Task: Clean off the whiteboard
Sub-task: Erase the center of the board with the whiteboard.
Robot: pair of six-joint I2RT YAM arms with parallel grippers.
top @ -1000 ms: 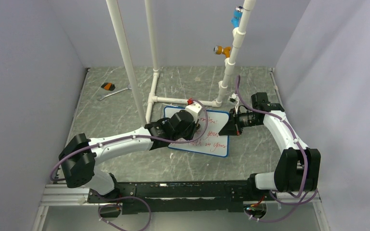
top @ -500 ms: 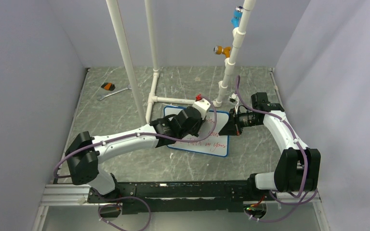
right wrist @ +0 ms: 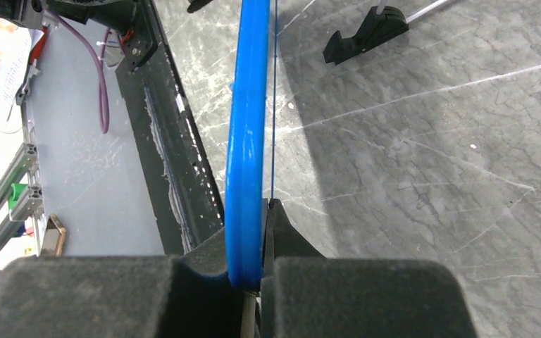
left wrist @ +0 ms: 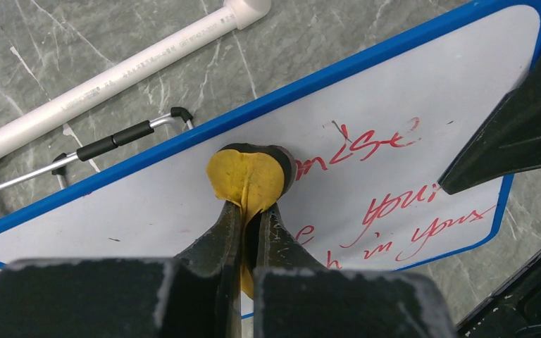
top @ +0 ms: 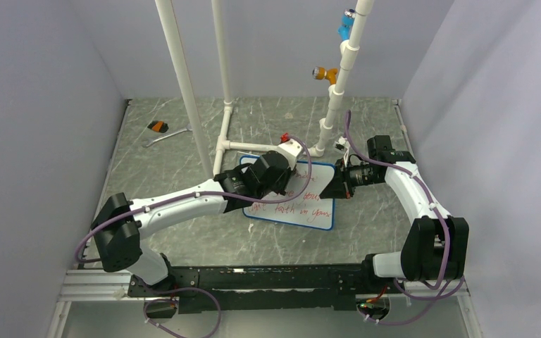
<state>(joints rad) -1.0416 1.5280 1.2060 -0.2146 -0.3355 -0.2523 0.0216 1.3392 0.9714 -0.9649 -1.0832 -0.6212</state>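
Left gripper (left wrist: 250, 211), closed tight on a soft yellow wiping pad (left wrist: 246, 177), presses it to the small blue-framed whiteboard with red handwriting (top: 303, 211), mid-way across the grey marbled table (top: 183, 141). Right gripper (right wrist: 257, 243) is clamped on its right frame edge. The board looks light, stiff and slick, so the rim seems the best hold.

Red handwriting on the whiteboard (left wrist: 134, 204): partial "…mise", "your", "in your".

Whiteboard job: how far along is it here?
Done: the upper left part of the whiteboard is bare white. In hand: the left gripper, shut on a yellow pad, presses it on the board near the far edge; the right gripper clamps the blue frame. Left: red handwriting across the right part and the lower left.
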